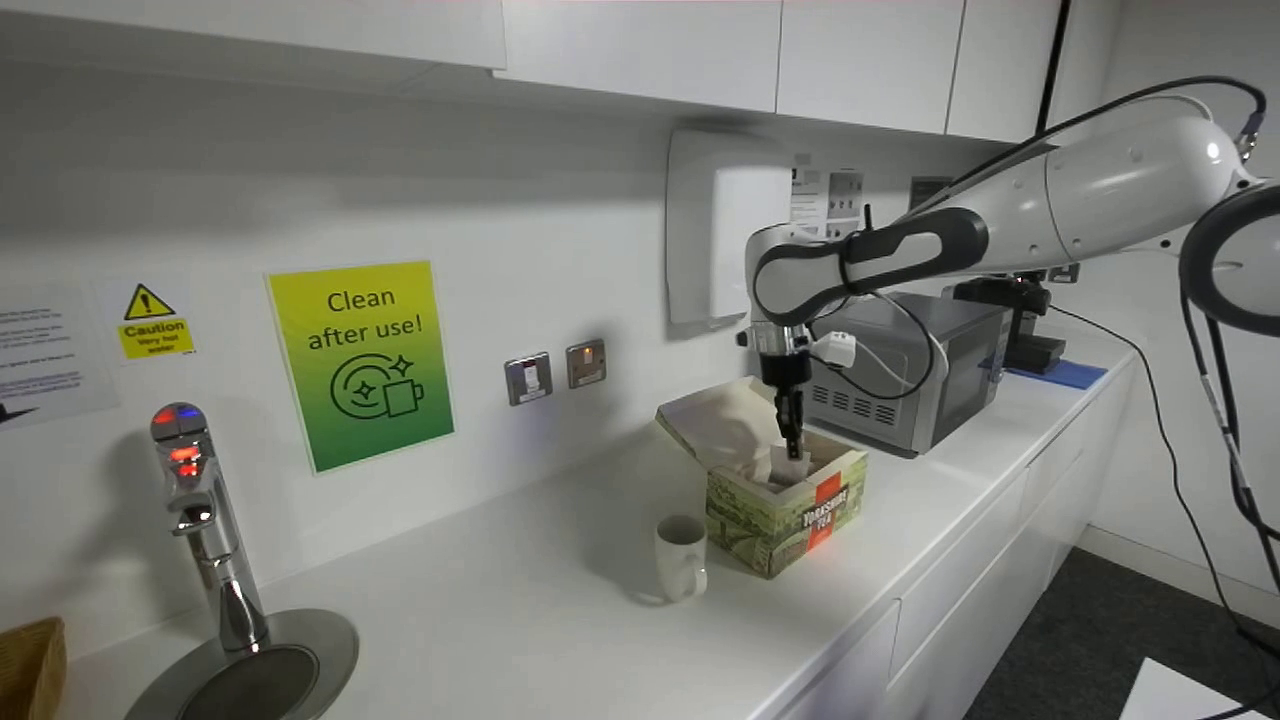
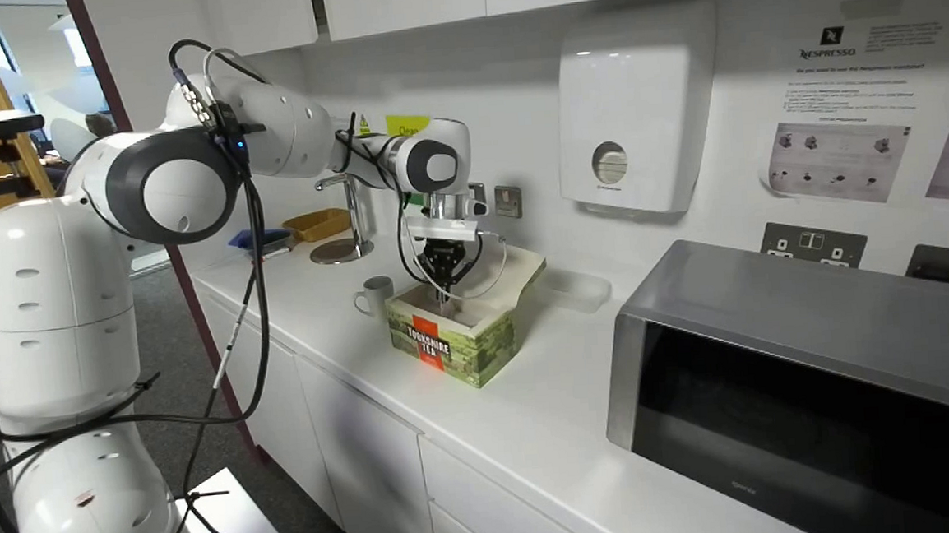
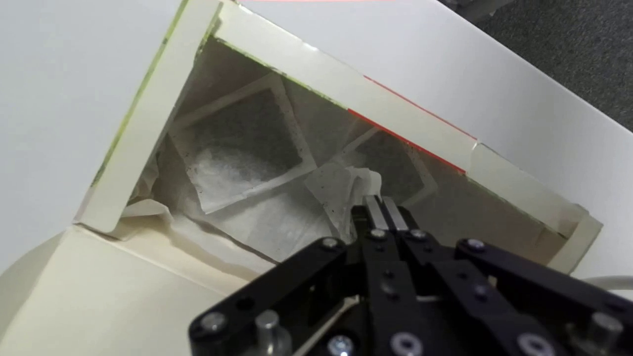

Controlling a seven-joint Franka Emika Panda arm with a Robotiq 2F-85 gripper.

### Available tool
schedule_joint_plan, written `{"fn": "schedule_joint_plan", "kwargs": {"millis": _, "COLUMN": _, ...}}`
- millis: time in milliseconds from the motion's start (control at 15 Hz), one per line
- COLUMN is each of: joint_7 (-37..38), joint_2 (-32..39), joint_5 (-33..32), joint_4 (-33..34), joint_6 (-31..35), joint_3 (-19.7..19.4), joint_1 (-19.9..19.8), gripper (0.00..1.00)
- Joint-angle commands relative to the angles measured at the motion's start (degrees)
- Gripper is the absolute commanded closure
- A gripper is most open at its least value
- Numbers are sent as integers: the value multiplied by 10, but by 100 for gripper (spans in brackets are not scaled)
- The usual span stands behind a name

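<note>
Shown low and right of centre in the wrist view: the pincer (image 3: 382, 200), drawn narrow on the crumpled edge of a tea bag (image 3: 363, 182), within the open tea box (image 2: 484, 348) (middle of an exterior view). Possible: slipping or tearing at the pinch, owing to the small fold of thin paper caught. Possible: dragging up loose tea bags (image 3: 242, 143), left of centre, if touching the held one (contact unclear). Possible: bumping the raised lid (image 1: 720, 420) or snagging the white cable (image 3: 610, 283), lower right, through sideways travel begun too low. Also at risk from a low leftward swing: the mug (image 1: 680, 560), just left of the box on the counter (image 1: 480, 620).
</note>
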Motion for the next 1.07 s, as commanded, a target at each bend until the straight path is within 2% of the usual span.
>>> {"fn": "schedule_joint_plan", "kwargs": {"millis": 0, "joint_7": 11, "joint_2": 10, "joint_5": 3, "joint_4": 13, "joint_6": -7, "joint_3": 7, "joint_1": -5, "gripper": 100}}
{"fn": "schedule_joint_plan", "kwargs": {"millis": 1000, "joint_7": 6, "joint_2": 8, "joint_5": 2, "joint_4": 18, "joint_6": -11, "joint_3": 1, "joint_1": -18, "gripper": 100}}
